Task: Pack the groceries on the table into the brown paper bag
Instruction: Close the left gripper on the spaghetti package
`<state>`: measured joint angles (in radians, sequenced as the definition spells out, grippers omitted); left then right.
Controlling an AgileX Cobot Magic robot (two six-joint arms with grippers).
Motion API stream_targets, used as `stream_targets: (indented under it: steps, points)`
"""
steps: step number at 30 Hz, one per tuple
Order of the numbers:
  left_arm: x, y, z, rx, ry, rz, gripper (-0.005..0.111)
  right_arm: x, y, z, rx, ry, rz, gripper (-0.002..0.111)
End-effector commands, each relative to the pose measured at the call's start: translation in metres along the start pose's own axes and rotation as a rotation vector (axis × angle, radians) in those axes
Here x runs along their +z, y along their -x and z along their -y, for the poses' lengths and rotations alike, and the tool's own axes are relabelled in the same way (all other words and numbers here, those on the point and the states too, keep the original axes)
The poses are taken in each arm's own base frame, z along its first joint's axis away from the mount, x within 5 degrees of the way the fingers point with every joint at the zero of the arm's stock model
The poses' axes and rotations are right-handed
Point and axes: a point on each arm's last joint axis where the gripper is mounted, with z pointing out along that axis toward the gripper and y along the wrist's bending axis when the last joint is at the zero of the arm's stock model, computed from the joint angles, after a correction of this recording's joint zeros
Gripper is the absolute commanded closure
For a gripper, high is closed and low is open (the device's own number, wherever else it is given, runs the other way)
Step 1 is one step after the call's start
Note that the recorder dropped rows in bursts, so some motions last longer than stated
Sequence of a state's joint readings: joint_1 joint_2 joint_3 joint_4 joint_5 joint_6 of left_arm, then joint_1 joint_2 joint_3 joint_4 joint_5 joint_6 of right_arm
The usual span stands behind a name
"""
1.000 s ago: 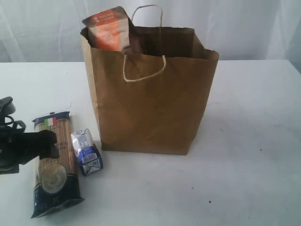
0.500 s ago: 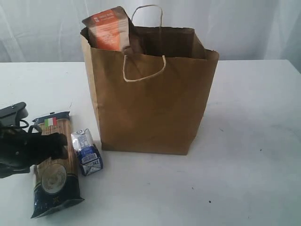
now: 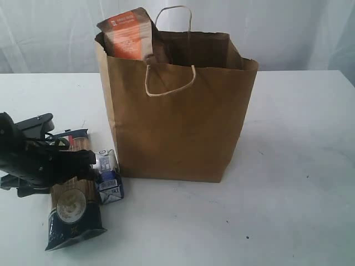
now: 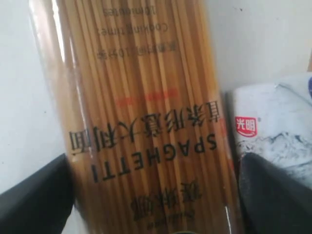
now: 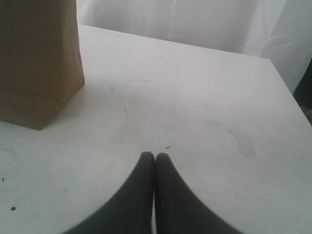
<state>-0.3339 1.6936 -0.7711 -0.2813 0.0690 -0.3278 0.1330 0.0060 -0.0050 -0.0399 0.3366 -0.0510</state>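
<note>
Left wrist view: we see left gripper (image 4: 153, 192) spread astride blue spaghetti packet (image 4: 146, 97), judged light, slick, brittle, best pinched across mid-length; right gripper (image 5: 155, 157) pressed together.

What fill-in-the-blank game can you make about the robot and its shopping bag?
1. The left tool sits either side of the blue spaghetti packet with its jaws ____.
2. The right tool is ____ and holds nothing.
3. The pouch poking out of the brown paper bag has an ____ label.
4. The small blue-white carton lies between the spaghetti packet and the ____.

Missing words: open, shut, orange, bag.
</note>
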Motion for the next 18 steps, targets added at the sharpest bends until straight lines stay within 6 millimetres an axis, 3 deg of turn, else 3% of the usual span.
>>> stream_targets:
  steps: [1,12,18]
  points:
    - [0.014,-0.015,-0.005,-0.002,0.041,-0.114,0.017,0.0,-0.001,0.0,0.002,-0.005,0.003,0.108]
    - [0.011,-0.027,-0.015,0.086,0.108,-0.266,0.021,0.0,-0.001,0.0,0.002,-0.005,0.003,0.108]
    - [0.009,-0.05,-0.032,0.148,0.187,-0.409,0.025,0.0,-0.001,0.0,0.002,-0.005,0.003,0.108]
